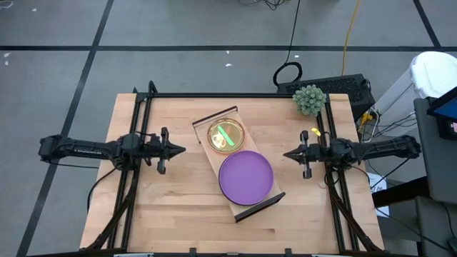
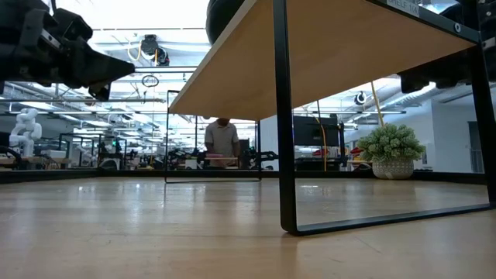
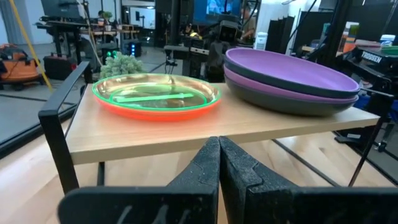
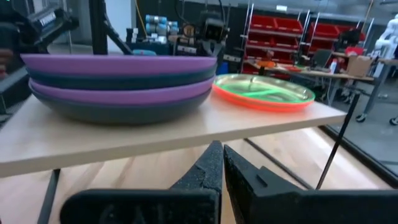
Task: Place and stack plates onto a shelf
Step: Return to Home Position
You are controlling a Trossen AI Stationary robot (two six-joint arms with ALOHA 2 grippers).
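Shelf [image 3: 186,134] holds purple-topped large stack [image 1: 245,176] | green-topped small stack [image 1: 226,135] | left end effector [image 1: 182,150], right end effector [image 1: 287,153]: both closed tight, empty

The left arm [image 1: 86,148] lies stretched out low and level, with the left gripper [image 1: 178,149] at its front end, fingers [image 3: 202,171] pressed together to a point and holding nothing. Straight ahead of that tip and well apart from it, the right gripper [image 1: 288,153] points back, also closed tight and empty. The right arm [image 1: 378,148] runs out flat behind it.
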